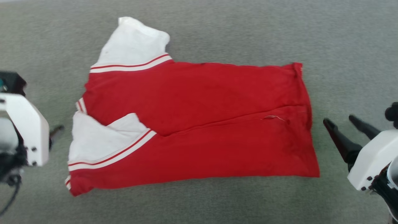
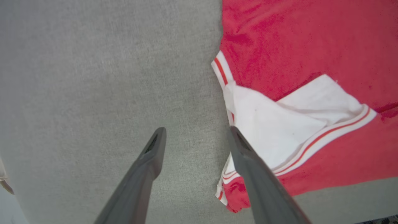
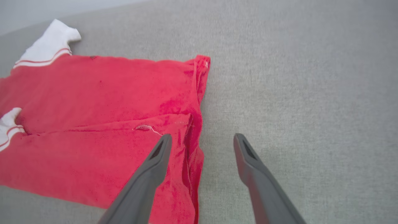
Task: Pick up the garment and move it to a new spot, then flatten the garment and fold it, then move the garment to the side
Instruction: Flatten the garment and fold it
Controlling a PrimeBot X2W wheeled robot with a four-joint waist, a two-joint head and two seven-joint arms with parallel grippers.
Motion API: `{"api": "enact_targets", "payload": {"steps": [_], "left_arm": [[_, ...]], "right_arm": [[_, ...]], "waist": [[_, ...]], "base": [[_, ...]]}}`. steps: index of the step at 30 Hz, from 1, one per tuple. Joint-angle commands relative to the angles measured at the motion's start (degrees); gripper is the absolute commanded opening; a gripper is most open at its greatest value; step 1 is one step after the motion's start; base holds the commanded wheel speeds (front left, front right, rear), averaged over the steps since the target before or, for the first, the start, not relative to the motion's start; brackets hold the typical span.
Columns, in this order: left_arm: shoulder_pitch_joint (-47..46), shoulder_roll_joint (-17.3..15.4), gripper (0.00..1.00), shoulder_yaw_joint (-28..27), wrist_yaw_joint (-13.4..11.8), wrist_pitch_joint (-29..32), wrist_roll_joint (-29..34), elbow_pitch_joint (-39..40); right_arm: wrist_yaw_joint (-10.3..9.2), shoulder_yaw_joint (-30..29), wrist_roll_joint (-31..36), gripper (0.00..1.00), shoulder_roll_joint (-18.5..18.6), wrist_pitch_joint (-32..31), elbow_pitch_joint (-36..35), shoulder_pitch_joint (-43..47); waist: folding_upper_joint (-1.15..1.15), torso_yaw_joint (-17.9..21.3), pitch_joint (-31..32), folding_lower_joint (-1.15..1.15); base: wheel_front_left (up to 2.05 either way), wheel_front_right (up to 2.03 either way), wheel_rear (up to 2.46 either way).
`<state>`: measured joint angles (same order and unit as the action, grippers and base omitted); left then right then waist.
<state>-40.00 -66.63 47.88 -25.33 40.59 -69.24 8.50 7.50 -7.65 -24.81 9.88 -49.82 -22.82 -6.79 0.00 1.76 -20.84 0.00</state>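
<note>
The garment (image 1: pixel 199 124) is shown folded lengthwise on the grey counter (image 1: pixel 342 46). The left hand (image 2: pixel 196 130) and right hand (image 3: pixel 202 137) are spread, empty, beside its ends.

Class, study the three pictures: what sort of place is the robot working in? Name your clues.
Probably an indoor cloth-folding work area; table or floor, I cannot tell. Clues: a plain grey fabric surface, the red garment lying part-folded on it, and the left gripper and right gripper open at its ends.

The kind of place cannot be told: there is just a broad, flat surface covered in plain grey cloth (image 1: pixel 342 46), like a work table.
</note>
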Motion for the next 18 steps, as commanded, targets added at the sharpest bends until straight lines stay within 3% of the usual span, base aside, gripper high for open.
{"api": "enact_targets", "payload": {"steps": [1,11,18], "left_arm": [[-1.8,0.2,1.00,-0.5,1.2,-0.3,1.3,-1.0],[-14.3,5.6,1.00,-1.0,14.0,-3.0,8.3,-16.8],[-23.2,9.2,1.00,-0.9,20.4,-3.5,12.1,-29.0]], "right_arm": [[-0.03,0.1,0.8,1.00,-0.8,2.8,-0.8,-0.7],[-0.03,1.8,5.3,1.00,-5.9,27.5,2.0,-4.4],[-0.03,6.4,4.2,1.00,-6.9,33.9,5.6,-6.0]], "waist": [[0.00,1.9,0.0,0.00],[0.00,10.6,-2.9,0.00],[0.00,15.7,-6.6,0.00]], "base": [[0.00,0.00,0.00],[0.00,0.00,0.00],[0.00,0.00,0.00]]}}
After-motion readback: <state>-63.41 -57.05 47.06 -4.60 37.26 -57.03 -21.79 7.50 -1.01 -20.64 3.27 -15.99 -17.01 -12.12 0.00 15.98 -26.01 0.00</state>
